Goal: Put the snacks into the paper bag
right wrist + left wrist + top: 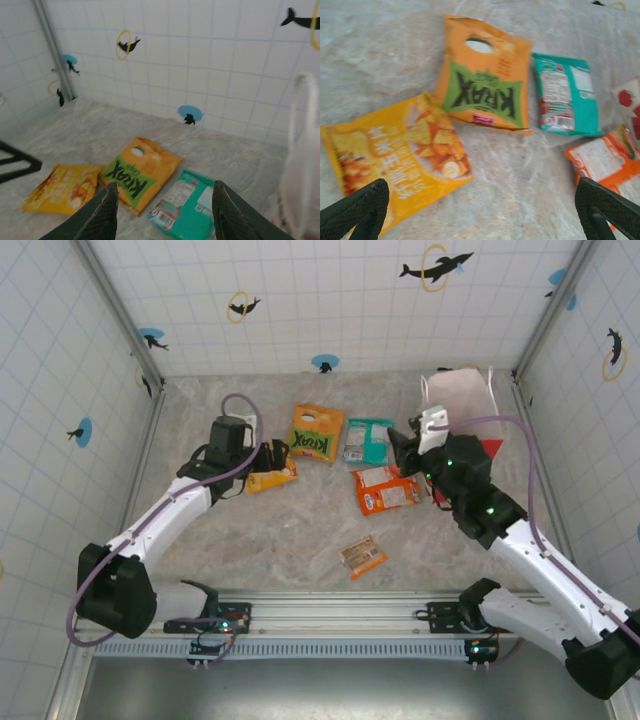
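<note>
Five snack packets lie flat on the marbled surface [250, 540] between two robot arms, all outside the white-and-red paper bag [462, 398], which stands upright at the far right corner against the tiled wall [350, 300]. The orange-green Krax packet [316, 432] sits at the middle rear. The teal packet [367, 440] lies just beside it on the right, with the orange packet [385, 489] nearer the arms. The small clear-wrapped bar [362, 557] lies alone, closest to the bases. The left gripper [278, 455] hangs low over the yellow-orange packet [270, 479], its jaws spread wide and empty; it does not touch the packet. The right gripper [402, 455] hangs between the bag and the teal packet, above the orange packet's far edge, jaws parted with nothing between them.
</note>
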